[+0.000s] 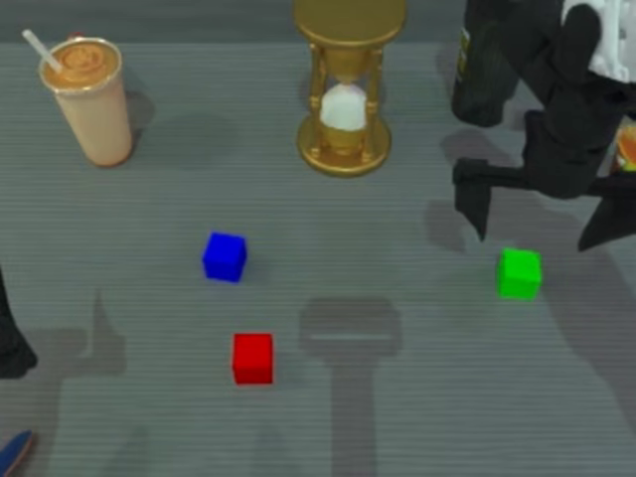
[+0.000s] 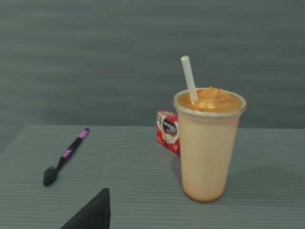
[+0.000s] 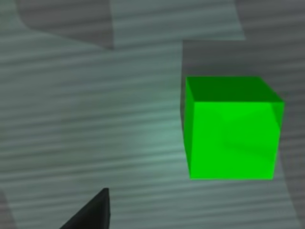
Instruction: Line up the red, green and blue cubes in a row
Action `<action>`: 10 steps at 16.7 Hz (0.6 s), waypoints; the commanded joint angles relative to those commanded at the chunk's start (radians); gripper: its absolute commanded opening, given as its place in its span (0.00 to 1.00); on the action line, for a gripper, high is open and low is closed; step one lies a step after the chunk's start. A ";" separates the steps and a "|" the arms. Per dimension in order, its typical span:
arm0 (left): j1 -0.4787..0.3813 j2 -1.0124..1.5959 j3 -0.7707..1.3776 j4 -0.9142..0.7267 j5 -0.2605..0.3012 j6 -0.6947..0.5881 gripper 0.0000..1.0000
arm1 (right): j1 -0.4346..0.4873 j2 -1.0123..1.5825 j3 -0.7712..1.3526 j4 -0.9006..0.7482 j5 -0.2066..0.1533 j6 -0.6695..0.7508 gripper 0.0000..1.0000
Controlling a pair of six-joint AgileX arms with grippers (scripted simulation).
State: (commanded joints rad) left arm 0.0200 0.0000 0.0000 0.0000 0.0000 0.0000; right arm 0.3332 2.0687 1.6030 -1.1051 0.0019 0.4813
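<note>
The green cube (image 1: pixel 519 272) rests on the table at the right. My right gripper (image 1: pixel 542 221) hovers open just behind and above it, one finger on each side and neither touching. The right wrist view has the green cube (image 3: pixel 232 129) close up, beside one dark fingertip (image 3: pixel 95 212). Left of centre lies the blue cube (image 1: pixel 225 256), and the red cube (image 1: pixel 252 357) sits a little nearer the front. My left arm (image 1: pixel 12 343) stays parked at the left edge; a single fingertip (image 2: pixel 95 212) shows in its wrist view, with a wide bare gap beside it.
A milkshake cup with a straw (image 1: pixel 89 99) stands at the back left, a red box (image 2: pixel 167 131) behind it. A gold hourglass (image 1: pixel 348 89) is at back centre and a dark bottle (image 1: pixel 482 70) at back right. A black-and-purple brush (image 2: pixel 64 157) lies on the table.
</note>
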 joint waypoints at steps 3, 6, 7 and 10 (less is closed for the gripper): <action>0.000 0.000 0.000 0.000 0.000 0.000 1.00 | 0.000 0.000 0.000 0.000 0.000 0.000 1.00; 0.000 0.000 0.000 0.000 0.000 0.000 1.00 | -0.004 0.004 -0.015 0.019 0.000 -0.002 1.00; 0.000 0.000 0.000 0.000 0.000 0.000 1.00 | -0.003 0.014 -0.031 0.043 0.000 -0.003 1.00; 0.000 0.000 0.000 0.000 0.000 0.000 1.00 | -0.001 0.058 -0.095 0.158 0.000 0.000 1.00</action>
State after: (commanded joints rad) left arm 0.0200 0.0000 0.0000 0.0000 0.0000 0.0000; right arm 0.3321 2.1267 1.5079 -0.9475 0.0024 0.4811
